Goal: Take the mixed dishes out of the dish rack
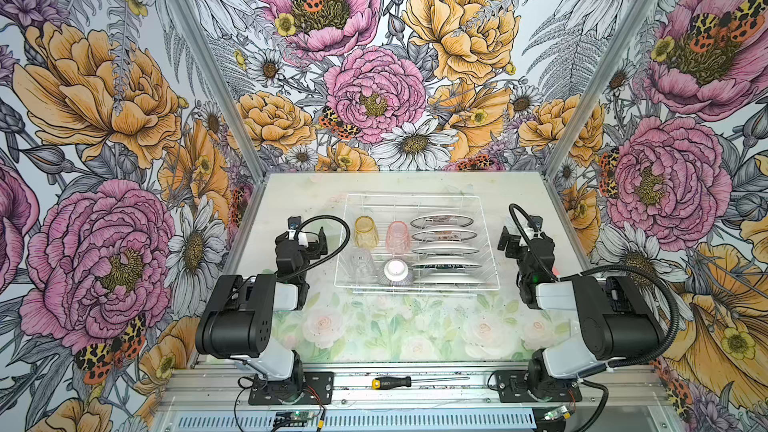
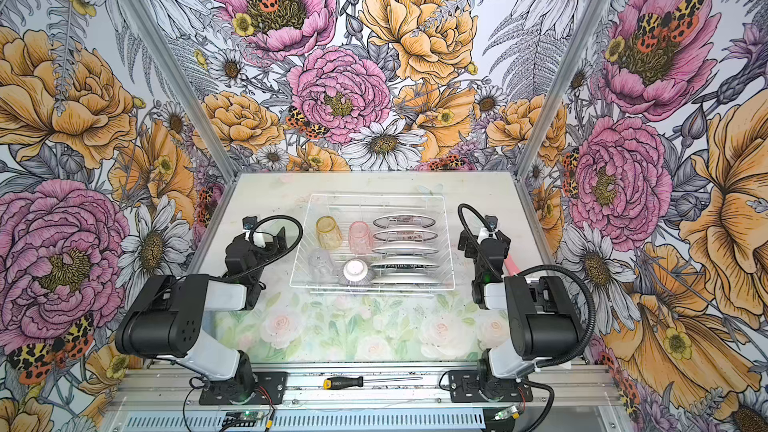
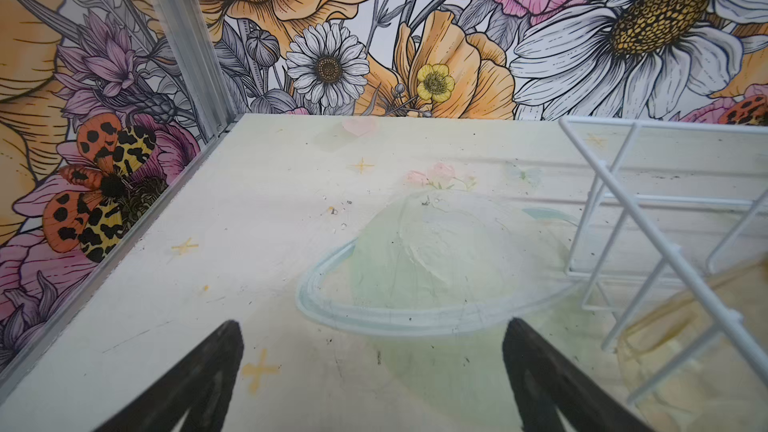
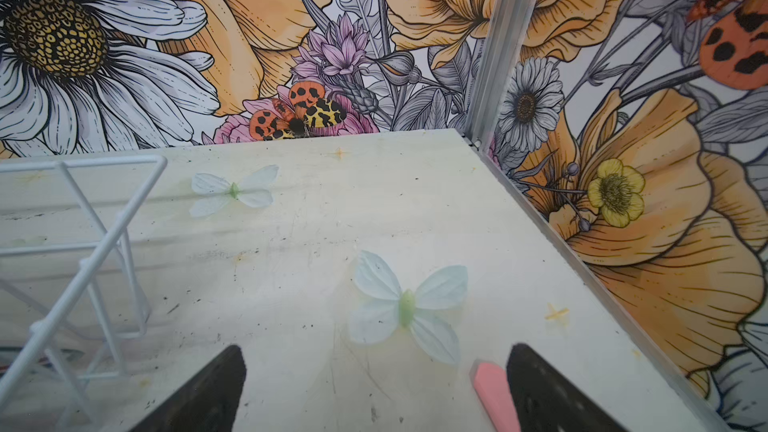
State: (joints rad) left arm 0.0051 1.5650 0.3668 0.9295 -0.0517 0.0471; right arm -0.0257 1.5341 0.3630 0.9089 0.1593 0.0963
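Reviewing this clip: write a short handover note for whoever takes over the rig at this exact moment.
Left gripper: open, empty, over the table to the left of the dish rack.
Right gripper: open, empty, to the right of the rack.
In the rack: amber tumbler, pink tumbler, clear tumbler, ribbed bowl base-up, row of plates on edge.
Done: nothing unloaded.
Left: every dish.

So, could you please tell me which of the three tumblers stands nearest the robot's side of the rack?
The clear tumbler, left of the ribbed bowl; the amber tumbler and pink tumbler stand farther back.
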